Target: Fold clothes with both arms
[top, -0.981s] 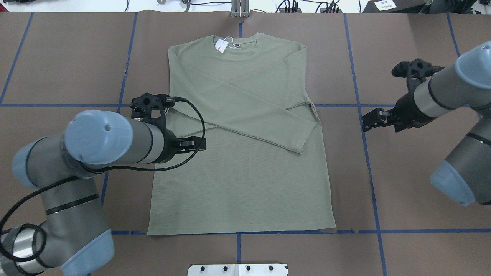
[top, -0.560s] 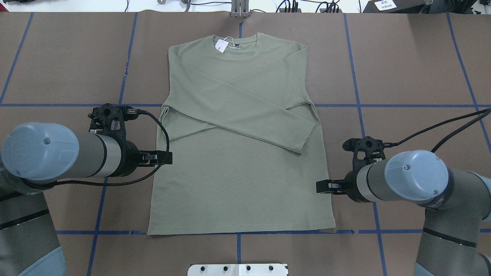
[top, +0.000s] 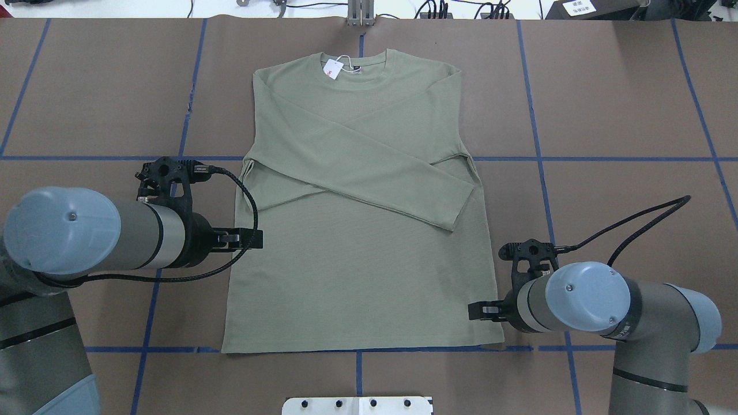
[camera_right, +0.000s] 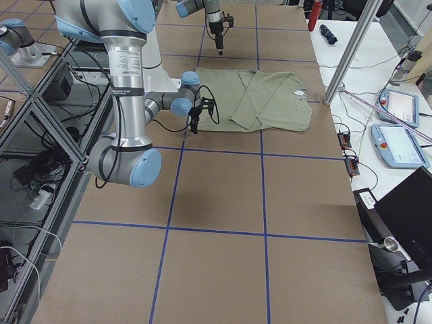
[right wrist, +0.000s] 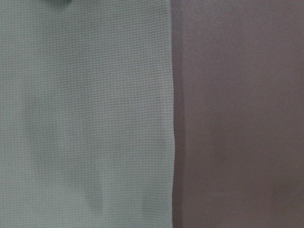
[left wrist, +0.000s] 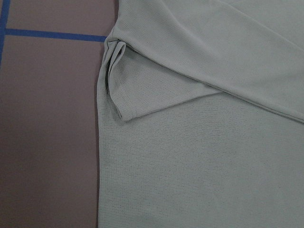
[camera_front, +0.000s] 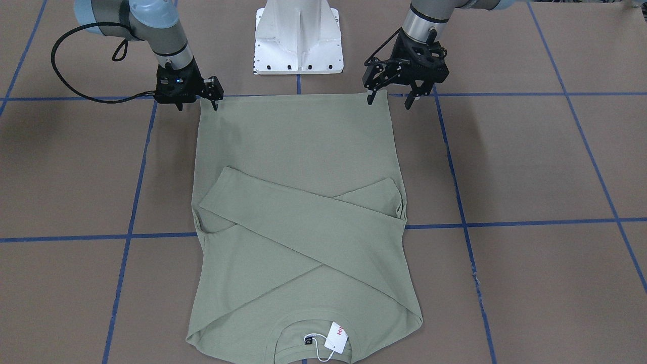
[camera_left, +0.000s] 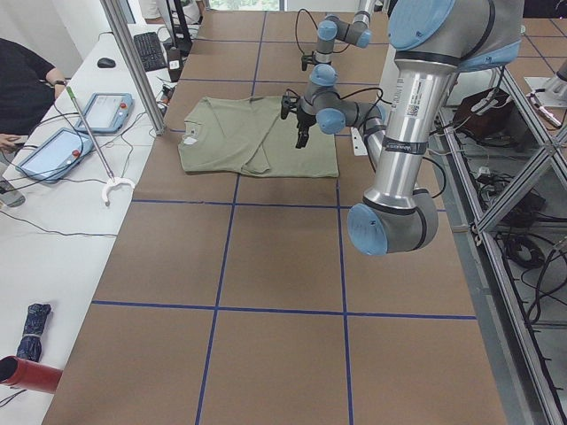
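Lying flat on the brown paper table (top: 622, 86), the sage-green shirt (top: 357, 276) is a matte knit with a fine waffle texture. Its body forms a long rectangle, with the straight hem toward the robot and the round ribbed collar at the far side. Both long sleeves are folded over the chest and cross in an X. The sleeve from the robot's left shoulder lies on top, and its cuff ends near the right side edge. A small white hang tag (top: 332, 69) with red lettering sits at the collar. Blue tape lines (top: 576, 158) divide the paper into large squares.

The left gripper (camera_front: 388, 103) has its thin black fingers spread wide and holds nothing. It hangs above the shirt's left side. Its wrist camera looks down on the shirt's left edge and the lower sleeve's cuff (left wrist: 126, 102), which is slightly rumpled there. The right gripper (camera_front: 198, 107) also has its fingers apart and empty. It is low at the right side edge, close to the hem corner. Its wrist view is filled with close-up weave and the straight fabric edge against the paper. Whether a fingertip touches the cloth cannot be told.
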Controlling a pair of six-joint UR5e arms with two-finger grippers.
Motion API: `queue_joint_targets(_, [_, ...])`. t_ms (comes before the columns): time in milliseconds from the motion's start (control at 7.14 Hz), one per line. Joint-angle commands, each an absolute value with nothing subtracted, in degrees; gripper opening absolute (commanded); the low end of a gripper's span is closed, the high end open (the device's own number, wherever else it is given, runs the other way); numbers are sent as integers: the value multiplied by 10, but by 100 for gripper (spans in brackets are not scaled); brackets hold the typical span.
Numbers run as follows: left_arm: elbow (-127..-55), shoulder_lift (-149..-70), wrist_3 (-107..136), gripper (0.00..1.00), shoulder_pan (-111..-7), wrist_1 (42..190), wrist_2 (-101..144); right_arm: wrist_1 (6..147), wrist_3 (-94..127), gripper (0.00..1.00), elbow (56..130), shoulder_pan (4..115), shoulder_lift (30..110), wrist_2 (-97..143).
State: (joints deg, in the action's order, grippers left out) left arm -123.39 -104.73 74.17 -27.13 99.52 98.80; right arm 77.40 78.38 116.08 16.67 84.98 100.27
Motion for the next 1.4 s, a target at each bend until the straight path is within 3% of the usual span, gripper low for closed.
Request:
queue_joint_targets(0, [-1234, -1048, 741, 99, -272, 995, 988, 774, 784, 96, 1157, 155, 850, 1007])
queue_joint_targets(280, [-1234, -1049, 741, 99, -271, 996, 988, 774, 784, 86, 1153, 142, 849, 1012])
queue_joint_targets(420, [-1235, -1049, 740, 99, -272, 995, 989, 774, 784, 73, 1155, 142, 849, 1019])
queue_joint_targets(560, [-1235, -1049, 740, 99, -272, 995, 988, 773, 784, 55, 1155, 142, 849, 1023])
queue_joint_targets(701, [-1235, -1049, 740, 99, -272, 995, 988, 773, 784, 28, 1156, 142, 849, 1025])
queue_joint_targets(841, [-1235, -1049, 740, 99, -272, 995, 988, 773, 784, 10, 1157, 142, 849, 1031])
queue_joint_targets(981, [-1235, -1049, 740, 99, -272, 995, 988, 773, 784, 0, 1158, 142, 849, 1033])
queue_joint_targets(1261, [-1235, -1049, 740, 99, -272, 995, 988, 773, 785, 0, 1168, 143, 849, 1032])
